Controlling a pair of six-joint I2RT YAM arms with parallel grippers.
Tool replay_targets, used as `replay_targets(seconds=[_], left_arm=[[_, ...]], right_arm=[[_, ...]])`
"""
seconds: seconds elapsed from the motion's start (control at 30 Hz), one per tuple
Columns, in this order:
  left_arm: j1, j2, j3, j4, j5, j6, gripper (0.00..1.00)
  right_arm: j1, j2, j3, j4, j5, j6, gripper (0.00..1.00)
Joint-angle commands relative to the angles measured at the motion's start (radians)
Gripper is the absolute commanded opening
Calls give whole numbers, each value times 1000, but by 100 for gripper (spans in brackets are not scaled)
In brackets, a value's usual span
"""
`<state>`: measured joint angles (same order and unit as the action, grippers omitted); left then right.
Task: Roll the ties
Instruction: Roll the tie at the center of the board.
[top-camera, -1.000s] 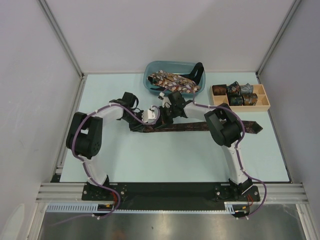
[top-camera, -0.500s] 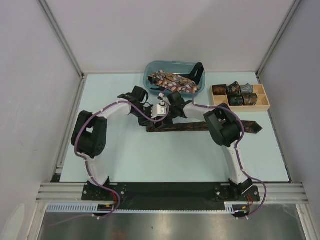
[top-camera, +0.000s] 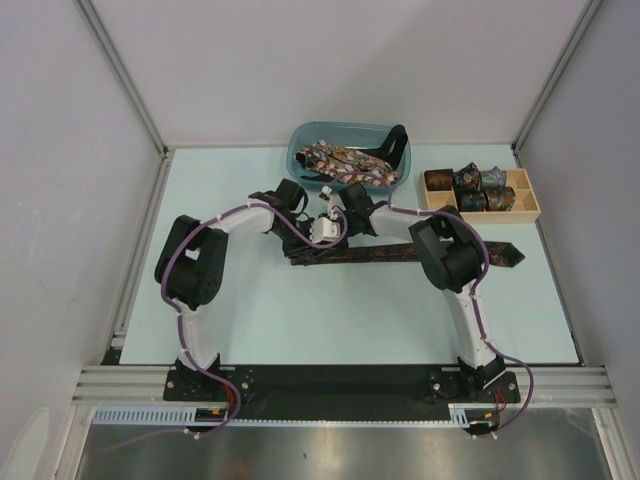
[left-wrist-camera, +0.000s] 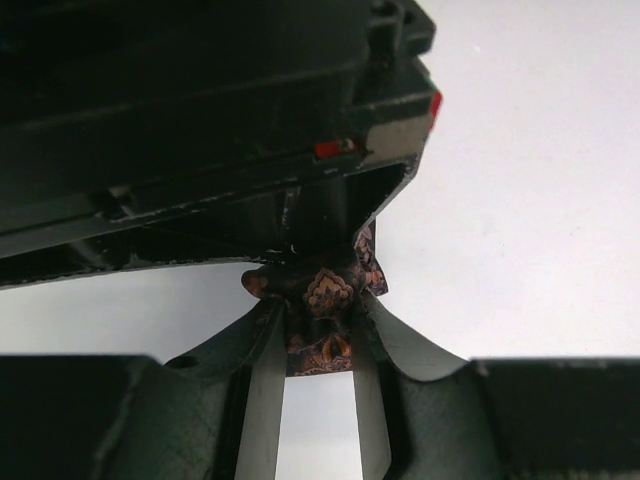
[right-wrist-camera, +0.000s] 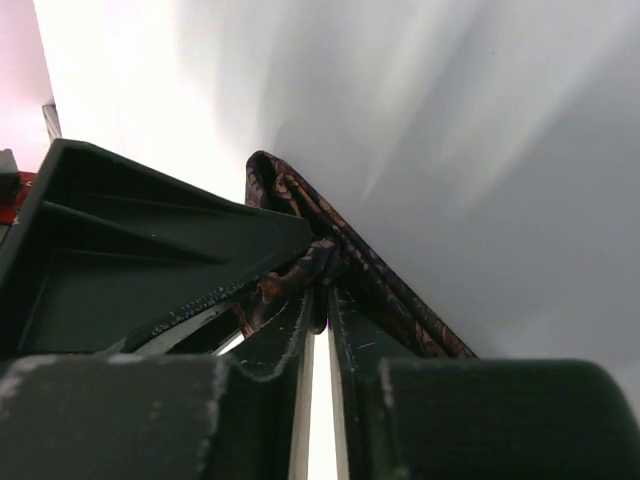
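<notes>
One dark brown patterned tie (top-camera: 400, 252) lies stretched across the table, its wide pointed end at the right. Its left end is bunched into a small roll (left-wrist-camera: 325, 290) between my two grippers. My left gripper (left-wrist-camera: 318, 322) is shut on this roll, with fabric filling the gap between its fingers; from above it (top-camera: 322, 243) sits at the tie's left end. My right gripper (right-wrist-camera: 326, 295) faces it closely, jaws almost together and pinching a fold of the tie (right-wrist-camera: 390, 290) at the tips. In the top view the right gripper (top-camera: 340, 230) is just to the right of the left one.
A blue bin (top-camera: 298, 158) at the back holds several loose ties. A wooden compartment tray (top-camera: 530, 205) at the back right holds several rolled ties. The right arm's elbow (top-camera: 450, 250) hangs over the tie's right half.
The left arm has swung right and toward the back, closing on the right gripper. The tie's left end has shifted right with it, so the flat stretch is shorter.
</notes>
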<state>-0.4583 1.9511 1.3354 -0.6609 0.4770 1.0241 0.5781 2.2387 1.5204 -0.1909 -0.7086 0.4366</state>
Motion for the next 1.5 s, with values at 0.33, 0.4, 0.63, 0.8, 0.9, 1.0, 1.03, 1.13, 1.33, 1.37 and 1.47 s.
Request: replay_targets(seconds=[0.33, 0.4, 0.63, 0.8, 0.9, 1.0, 1.03, 1.13, 1.33, 1.37, 1.47], left_arm=[[-6, 19, -22, -31, -25, 42, 34], [-6, 17, -21, -32, -21, 42, 34], [-5, 14, -21, -31, -6, 44, 36], [0, 8, -25, -28, 2, 45, 36], [1, 9, -25, -26, 5, 44, 37], [1, 11, -24, -26, 5, 44, 37], [1, 11, -22, -26, 6, 44, 37], [4, 9, -22, -22, 5, 37, 40], [62, -38, -34, 9, 54, -22, 58], [75, -47, -41, 36, 61, -38, 62], [99, -70, -64, 55, 90, -61, 66]], right_arm=[[-63, -131, -19, -27, -106, -19, 31], [-61, -131, -23, 8, -126, 17, 33], [-40, -91, -26, 57, -135, 63, 37], [-34, -45, -32, 76, -130, 83, 36], [-29, -33, -34, 100, -124, 91, 35], [-26, -22, -26, 103, -117, 88, 31], [-27, -21, -26, 100, -115, 88, 28], [-30, -21, -31, 81, -104, 70, 13], [-58, -27, -48, 15, -65, 5, 0], [-61, -27, -51, 11, -61, -2, 0], [-61, -28, -51, -18, -23, -45, 0]])
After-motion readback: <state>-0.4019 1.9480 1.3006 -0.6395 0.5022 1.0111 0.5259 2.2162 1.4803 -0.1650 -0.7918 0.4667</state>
